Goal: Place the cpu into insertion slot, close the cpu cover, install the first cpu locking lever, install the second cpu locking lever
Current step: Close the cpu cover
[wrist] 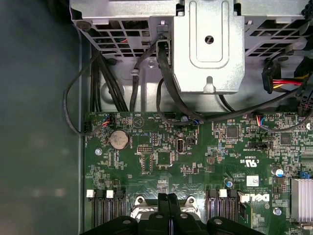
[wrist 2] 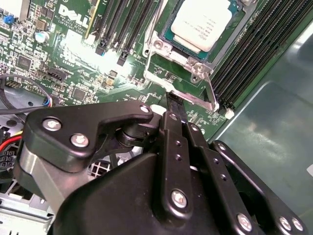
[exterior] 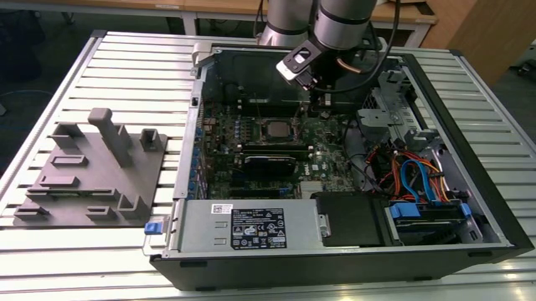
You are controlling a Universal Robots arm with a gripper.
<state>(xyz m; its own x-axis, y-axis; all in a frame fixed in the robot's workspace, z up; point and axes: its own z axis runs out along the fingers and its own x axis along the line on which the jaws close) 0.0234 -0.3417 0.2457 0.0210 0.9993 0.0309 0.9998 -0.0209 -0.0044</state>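
The cpu (wrist 2: 200, 22) (exterior: 275, 128), a square chip with a silver-grey top, lies flat in the insertion slot (wrist 2: 172, 36) on the green board. The cpu cover (wrist 2: 157, 46), a thin silver frame, lies around it. A bent silver locking lever (wrist 2: 203, 98) runs along the slot's near side. My gripper (wrist 2: 173, 102) (wrist: 168, 197) is shut, its two black fingers (wrist 2: 168, 142) pressed together with nothing visible between them. Their tips sit right at the lever beside the slot. In the exterior view the gripper (exterior: 317, 94) hangs inside the open computer case, to the right of the cpu and slightly behind it.
Long black memory slots (wrist 2: 254, 54) flank the socket. A metal drive bracket (wrist: 208, 46) with black cables (wrist: 161, 83) stands over the board's edge. The power supply (exterior: 247, 229) and coloured cables (exterior: 410, 175) fill the case front. A grey fixture block (exterior: 92, 169) sits on the exterior view's left.
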